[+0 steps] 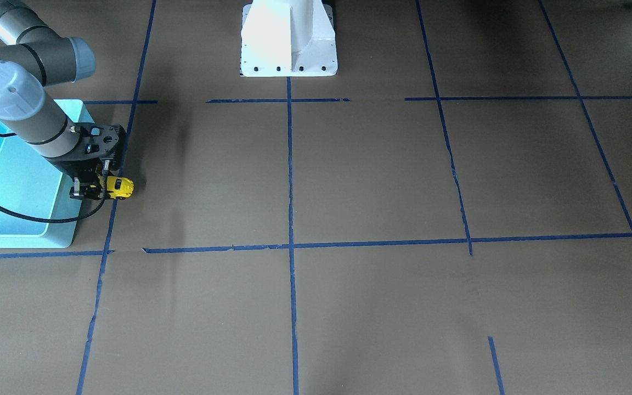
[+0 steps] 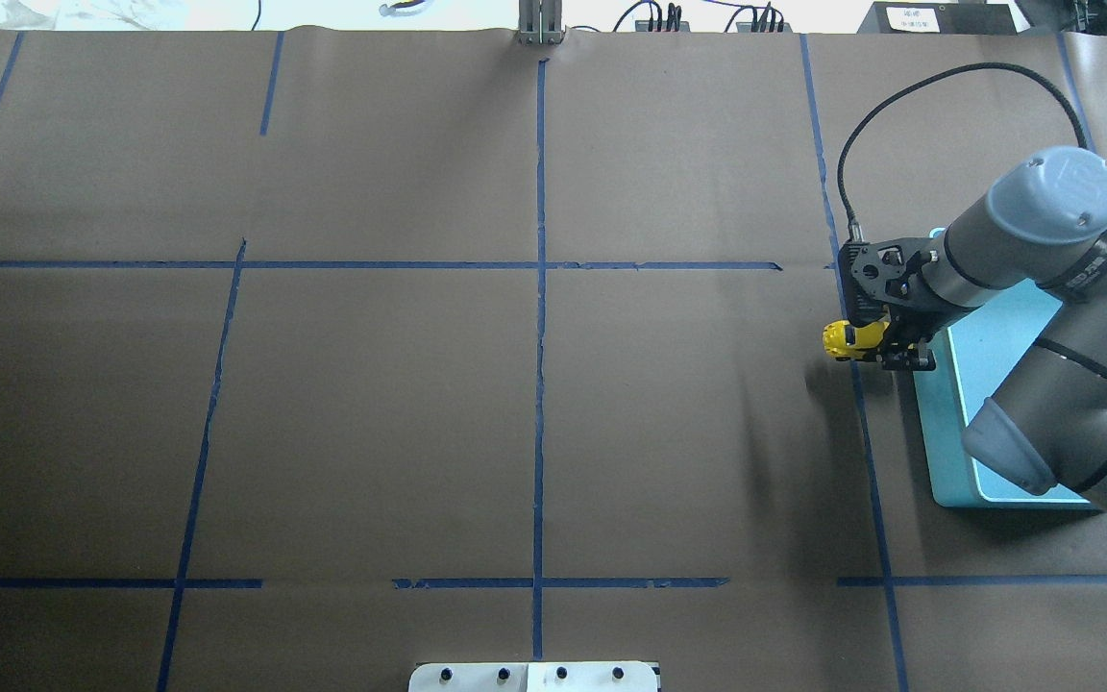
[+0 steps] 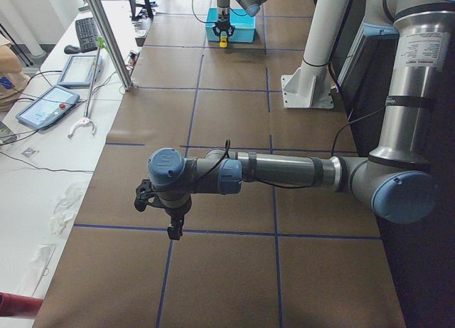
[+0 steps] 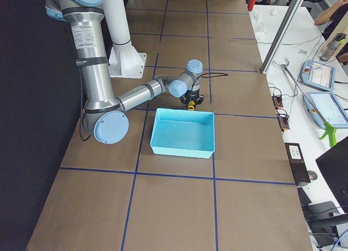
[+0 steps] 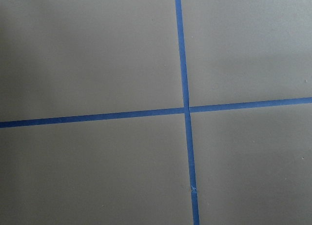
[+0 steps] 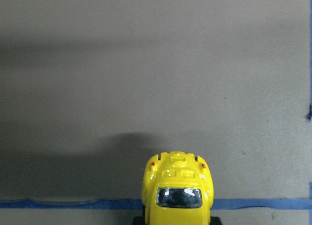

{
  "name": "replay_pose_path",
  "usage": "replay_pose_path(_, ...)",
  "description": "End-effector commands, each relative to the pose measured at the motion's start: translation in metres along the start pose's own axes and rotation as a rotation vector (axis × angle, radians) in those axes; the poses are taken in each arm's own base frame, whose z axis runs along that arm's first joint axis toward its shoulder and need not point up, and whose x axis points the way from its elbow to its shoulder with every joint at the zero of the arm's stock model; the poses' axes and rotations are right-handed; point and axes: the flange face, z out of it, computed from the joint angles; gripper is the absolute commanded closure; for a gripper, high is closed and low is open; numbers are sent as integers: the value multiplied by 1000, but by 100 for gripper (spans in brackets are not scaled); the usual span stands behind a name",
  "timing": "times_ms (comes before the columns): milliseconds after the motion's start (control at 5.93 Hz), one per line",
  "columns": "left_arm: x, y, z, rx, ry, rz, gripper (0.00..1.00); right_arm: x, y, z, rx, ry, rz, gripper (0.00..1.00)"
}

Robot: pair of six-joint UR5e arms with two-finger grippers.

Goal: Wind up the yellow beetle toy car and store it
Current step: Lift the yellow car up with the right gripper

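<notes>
One arm has the action: the right gripper (image 2: 885, 346) is clamped on the front half of the yellow beetle toy car (image 2: 842, 339), jaws closed against its sides. The tail sticks out toward 9 o'clock in the overhead view. The car sits just beside the turquoise bin (image 2: 943, 452), at the bin's 9 o'clock, outside the wall and not yet in it. From the wrist camera the car (image 6: 178, 195) hangs over a blue tape line (image 6: 73, 204) with its shadow thrown ahead on the brown paper. Whether the wheels touch the paper I cannot tell.

Far down the table the left gripper (image 3: 173, 228) hangs over bare paper, and I cannot tell how far apart its fingers are.

My read is that winding comes first. Doing it well means pressing the wheels flat on the paper and dragging the car straight back toward 9 o'clock, level, so the spring loads without the car twisting in the grip. Then lift clear of the bin wall and let go low inside
</notes>
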Motion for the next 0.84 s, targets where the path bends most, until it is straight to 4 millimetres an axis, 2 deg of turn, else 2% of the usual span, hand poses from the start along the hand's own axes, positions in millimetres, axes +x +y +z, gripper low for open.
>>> replay_pose_path(0,0,0,0,1,0,1,0,10,-1,-69,82,-11,51,100)
replay_pose_path(169,0,1,0,-1,0,-2,0,6,-2,-113,126,0,66,100)
replay_pose_path(337,0,1,0,0,0,0,0,3,5,-163,172,16,96,100)
replay_pose_path(506,0,1,0,0,2,0,0,1,21,-188,184,25,125,100)
replay_pose_path(674,0,1,0,0,2,0,0,-2,53,-175,146,10,115,100)
